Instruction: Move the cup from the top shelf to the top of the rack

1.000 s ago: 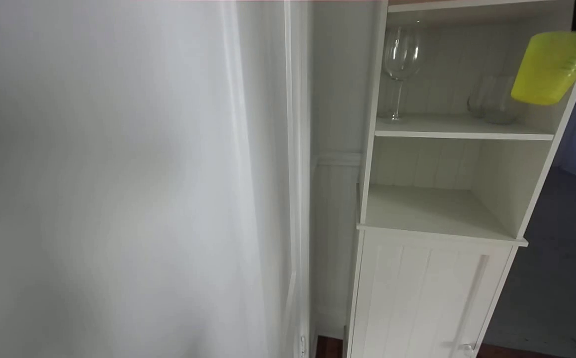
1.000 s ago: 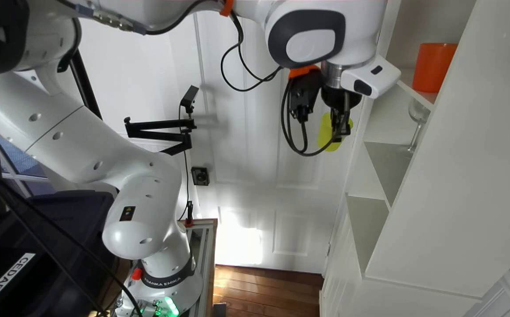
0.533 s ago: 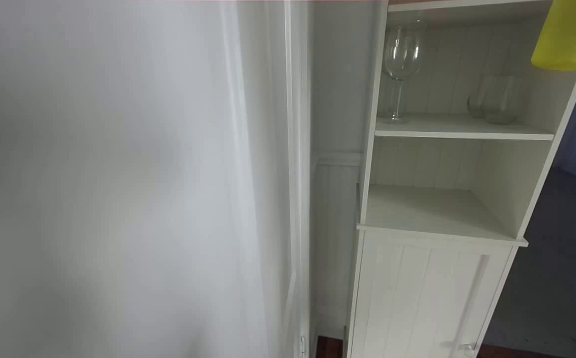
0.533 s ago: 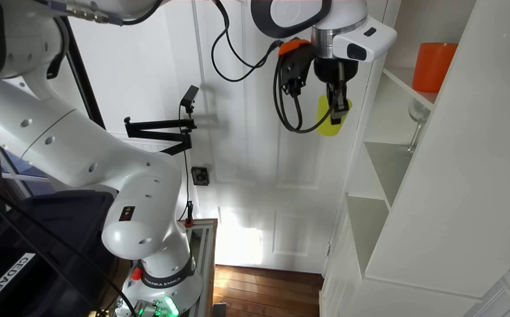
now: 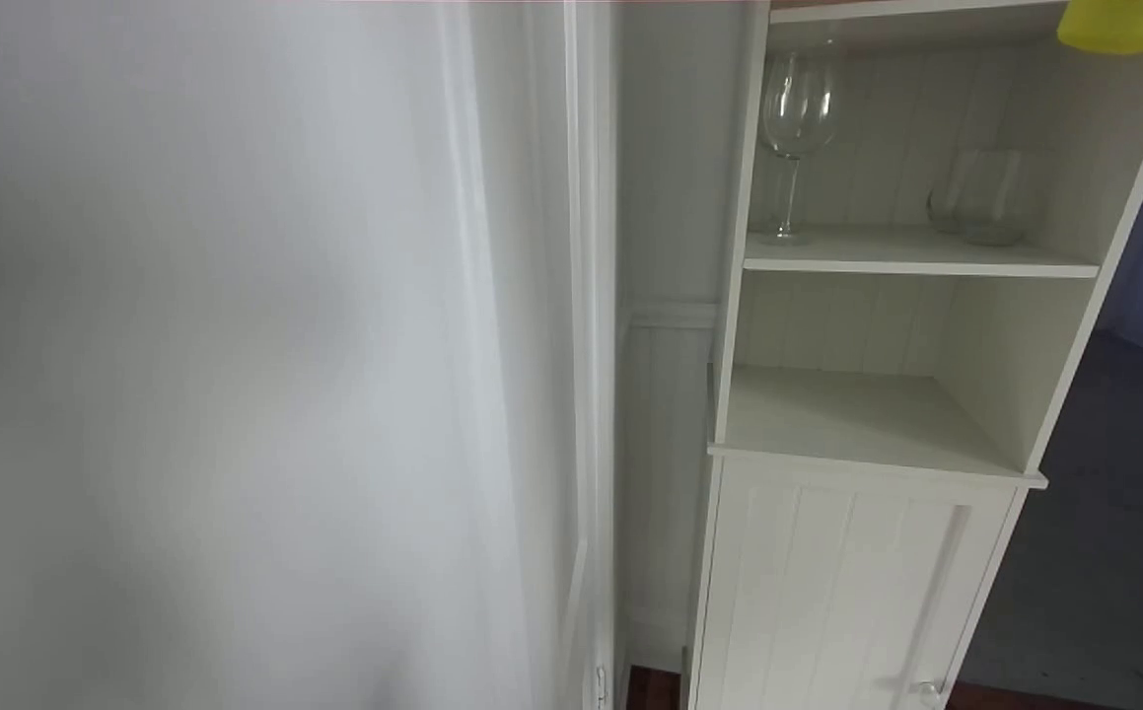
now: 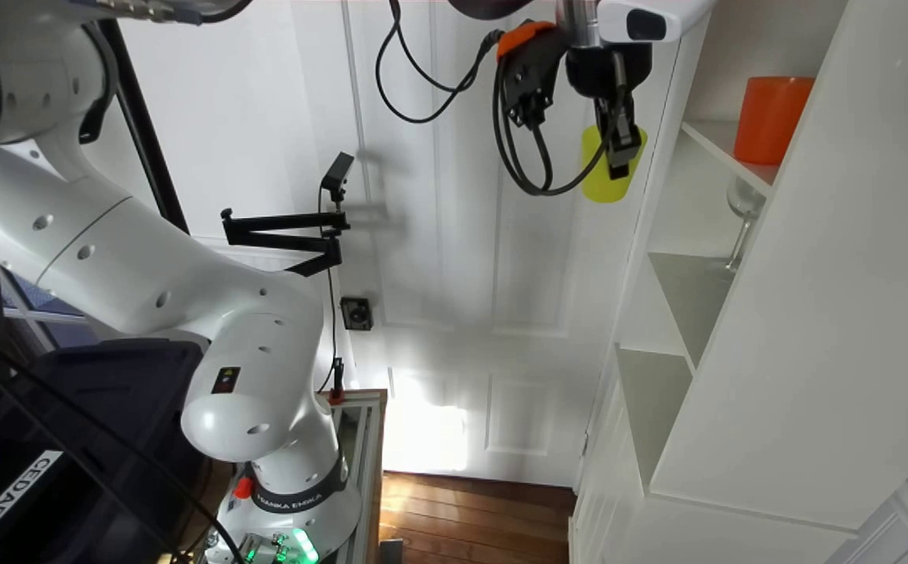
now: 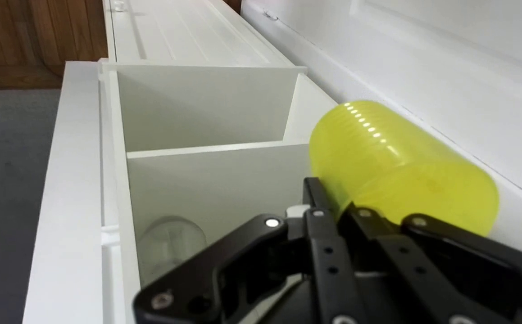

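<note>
The yellow cup (image 7: 378,139) is held up in the air by my gripper (image 7: 336,209), whose fingers are closed on the cup's wall near its rim. In an exterior view the cup (image 6: 596,182) hangs under the gripper (image 6: 618,153), slightly tilted, in front of the white cabinet and just left of its opening. In an exterior view only the cup's lower end (image 5: 1123,25) shows at the top right; the gripper is out of frame there. The white cabinet (image 5: 921,268) has open shelves; its very top is out of view.
An orange cup (image 6: 775,121) stands on the upper shelf. On the shelf below stand a wine glass (image 5: 800,108) and stemless glasses (image 5: 995,202). The cabinet's side panel (image 6: 837,313) and a white door (image 6: 454,274) flank the arm. Cables loop beside the gripper.
The gripper and the yellow cup have risen in both exterior views. The cup stays in the gripper.
</note>
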Available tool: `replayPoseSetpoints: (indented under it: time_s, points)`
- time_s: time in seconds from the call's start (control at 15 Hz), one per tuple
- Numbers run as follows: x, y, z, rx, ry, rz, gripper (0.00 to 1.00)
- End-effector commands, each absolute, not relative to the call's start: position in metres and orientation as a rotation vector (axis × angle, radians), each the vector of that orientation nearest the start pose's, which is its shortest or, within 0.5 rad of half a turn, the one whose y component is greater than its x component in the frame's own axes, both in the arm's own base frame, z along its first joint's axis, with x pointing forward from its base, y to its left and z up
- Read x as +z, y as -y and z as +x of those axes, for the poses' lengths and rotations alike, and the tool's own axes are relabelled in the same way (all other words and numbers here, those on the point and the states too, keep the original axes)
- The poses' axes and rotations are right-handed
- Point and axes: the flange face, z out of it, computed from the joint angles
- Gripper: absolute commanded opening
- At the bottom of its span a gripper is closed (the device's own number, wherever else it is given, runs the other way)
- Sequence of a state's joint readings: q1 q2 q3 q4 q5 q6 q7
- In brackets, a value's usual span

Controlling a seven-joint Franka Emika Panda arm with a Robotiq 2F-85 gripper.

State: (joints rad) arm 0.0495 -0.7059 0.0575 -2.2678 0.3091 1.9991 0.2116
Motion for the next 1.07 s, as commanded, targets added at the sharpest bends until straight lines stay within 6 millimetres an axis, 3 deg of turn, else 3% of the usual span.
replayPoseSetpoints:
  time_s: [0.0,0.47,1.0]
  points:
    - [0.695,-0.056,0.349,-0.656,-0.255,-2.721,0.01]
    - [0.753,-0.052,0.340,-0.951,-0.281,-2.585,0.01]
    - [0.772,-0.047,0.353,-1.231,-0.329,-2.442,0.01]
